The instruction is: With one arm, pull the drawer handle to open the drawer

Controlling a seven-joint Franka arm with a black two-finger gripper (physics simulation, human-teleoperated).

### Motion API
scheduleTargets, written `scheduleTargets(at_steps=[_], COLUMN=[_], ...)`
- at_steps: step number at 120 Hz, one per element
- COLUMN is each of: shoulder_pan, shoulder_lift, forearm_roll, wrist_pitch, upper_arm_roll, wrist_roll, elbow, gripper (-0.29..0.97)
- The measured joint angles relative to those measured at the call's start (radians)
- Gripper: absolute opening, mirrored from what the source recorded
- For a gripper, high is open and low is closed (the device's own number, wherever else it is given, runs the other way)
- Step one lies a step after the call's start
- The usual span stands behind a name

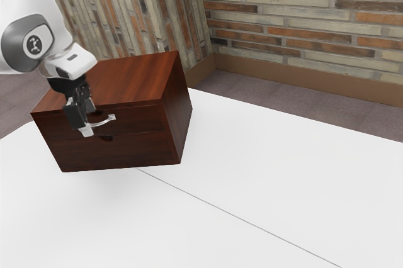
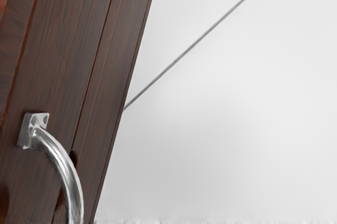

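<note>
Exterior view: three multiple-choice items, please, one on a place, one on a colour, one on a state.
1. The gripper is: A at the handle; B high above it; C far off to its side.
2. The handle is: A red; B silver; C black.
3. The drawer is: A pulled out; B removed; C flush with the cabinet front.
A: the gripper sits right at the handle. B: it shines metallic grey. C: no gap or step shows at the front.
</note>
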Motion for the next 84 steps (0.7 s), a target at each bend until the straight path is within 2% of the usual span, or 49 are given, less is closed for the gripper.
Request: scheduleTargets(at_steps=[39,84], shoulder_pan=[-0.035,-0.006], shoulder_lift=[-0.055,-0.063], forearm_roll=[0.015,0.016], wrist_pitch=[0.122,0.194], upper_arm_roll=[0.0,0.0], wrist_roll=[0.147,0.267], elbow=[-0.133,-0.158], gripper=[0.68,0.68])
